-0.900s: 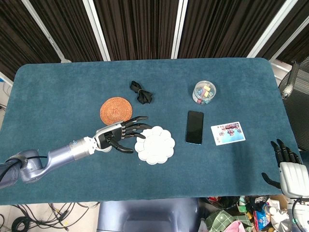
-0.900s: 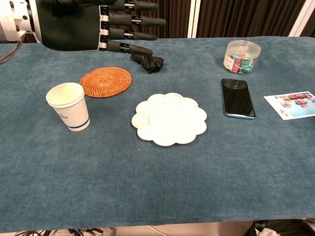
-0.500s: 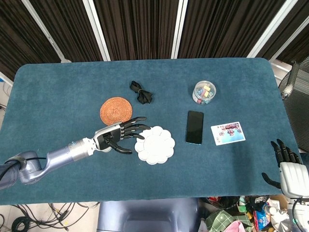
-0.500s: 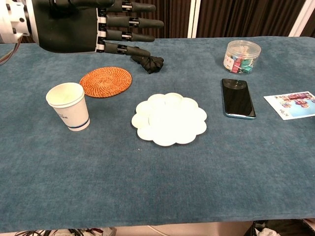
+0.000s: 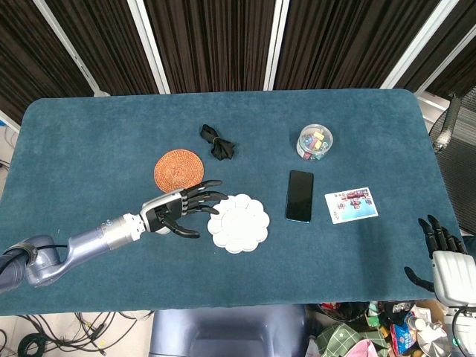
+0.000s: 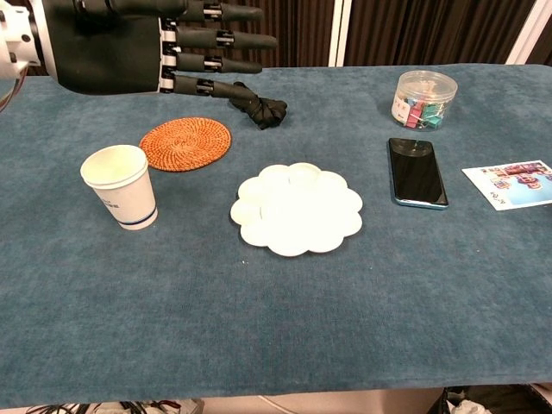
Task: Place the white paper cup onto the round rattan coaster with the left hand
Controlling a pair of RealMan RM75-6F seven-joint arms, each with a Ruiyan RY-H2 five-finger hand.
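The table (image 6: 259,328) wears a teal-blue cloth. The paper cup (image 6: 121,186) is white with a blue band near its base, and the round rattan coaster (image 6: 185,143) is orange-brown, woven in rings. The flower-shaped plate (image 6: 296,208) is white, the phone (image 6: 417,172) black, and the left hand (image 6: 129,43) black.

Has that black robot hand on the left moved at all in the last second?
Yes. In the head view the left hand has drawn back very slightly leftward, its fingertips still overlapping the white flower-shaped plate as they did earlier.

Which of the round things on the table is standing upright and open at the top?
The white paper cup, left of the flat rattan coaster and flower-shaped plate.
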